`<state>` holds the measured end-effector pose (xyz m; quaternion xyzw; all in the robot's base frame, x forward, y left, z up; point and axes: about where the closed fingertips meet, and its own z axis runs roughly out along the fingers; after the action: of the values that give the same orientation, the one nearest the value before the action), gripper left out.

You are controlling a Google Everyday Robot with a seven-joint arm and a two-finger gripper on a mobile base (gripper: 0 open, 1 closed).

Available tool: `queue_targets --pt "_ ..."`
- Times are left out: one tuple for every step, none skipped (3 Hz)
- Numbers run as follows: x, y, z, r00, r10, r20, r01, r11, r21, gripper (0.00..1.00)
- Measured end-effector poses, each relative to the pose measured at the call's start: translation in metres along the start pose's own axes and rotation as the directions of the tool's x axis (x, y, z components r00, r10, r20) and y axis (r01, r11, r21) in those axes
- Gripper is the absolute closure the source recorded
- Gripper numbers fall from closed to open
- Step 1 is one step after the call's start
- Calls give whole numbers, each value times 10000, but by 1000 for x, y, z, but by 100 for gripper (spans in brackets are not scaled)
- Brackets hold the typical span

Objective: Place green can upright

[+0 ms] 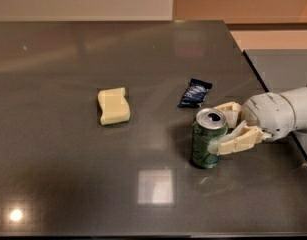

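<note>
The green can (207,144) stands upright on the dark table (68,184), right of the middle, with its silver top and opening facing up. My gripper (219,128) reaches in from the right with its white wrist behind it. Its two cream fingers (235,142) sit on either side of the can, the near one against the can's front right side and the far one behind its top edge. The gripper is opening around the can.
A dark blue snack wrapper (195,92) lies just behind the can. A pale yellow sponge (113,105) lies to the left of the middle. The table's right edge (273,104) runs close behind my wrist.
</note>
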<state>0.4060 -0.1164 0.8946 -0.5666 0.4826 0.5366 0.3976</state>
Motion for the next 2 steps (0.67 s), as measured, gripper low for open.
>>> queue_targets --pt "4 -2 -2 9999 5 156 -3 9999 -143 35" --pt "3 -6 0 9999 -6 126 7 10000 -23 13"
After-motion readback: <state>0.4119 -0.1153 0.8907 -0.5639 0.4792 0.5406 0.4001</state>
